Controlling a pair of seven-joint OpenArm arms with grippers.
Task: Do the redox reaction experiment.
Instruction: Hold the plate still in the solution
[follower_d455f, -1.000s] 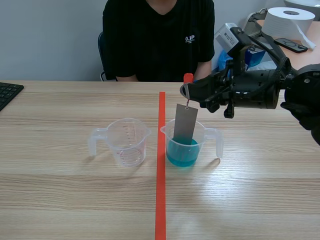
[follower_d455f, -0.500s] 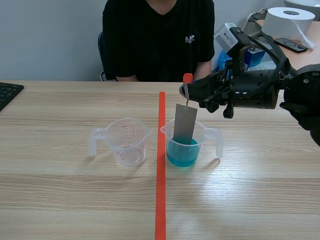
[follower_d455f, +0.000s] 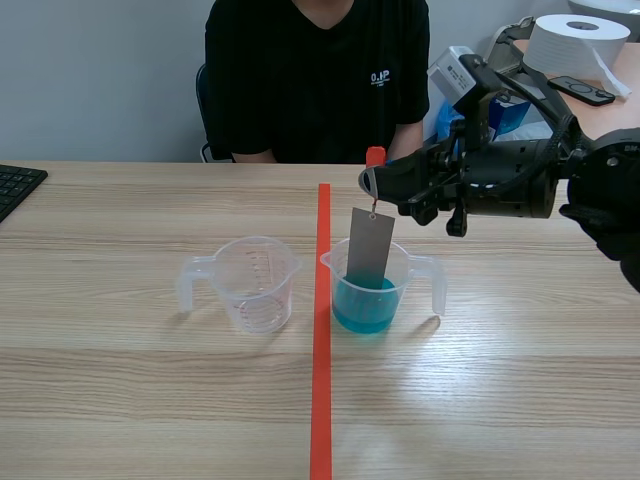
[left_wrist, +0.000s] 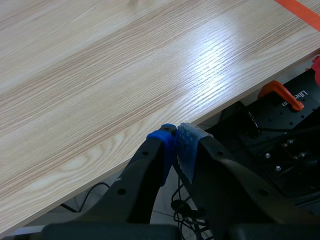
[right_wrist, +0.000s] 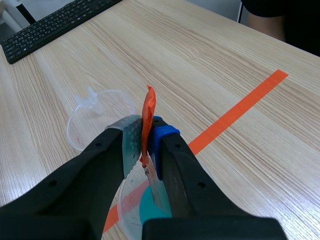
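At center frame, the right gripper (follower_d455f: 373, 181) reaches in from the right edge with its jaws closed tight on an orange tab (follower_d455f: 376, 155). A grey metal plate (follower_d455f: 370, 247) hangs from that tab on a small hook. The plate's lower end sits inside a clear cup (follower_d455f: 420, 272), at the level of the blue liquid (follower_d455f: 362, 305) in it, and it hides part of the cup's far rim. Just left of this cup runs a red tape line (follower_d455f: 321, 380), top to bottom. An empty cup (follower_d455f: 252, 285) stands left of the line, its handle pointing to the left edge.

A person (follower_d455f: 315, 75) in a black shirt sits at top center, across the wooden table (follower_d455f: 120, 400). The right arm crosses in front of clutter at upper right, where a paper roll (follower_d455f: 575, 42) stands. A keyboard (follower_d455f: 15, 187) corner shows at the left edge.

From the left wrist, the left gripper (left_wrist: 176, 136) has its pads (left_wrist: 189, 142) pressed together on nothing. It hovers past the table's near edge, and an orange clamp (left_wrist: 280, 94) shows on the dark gear below that edge.
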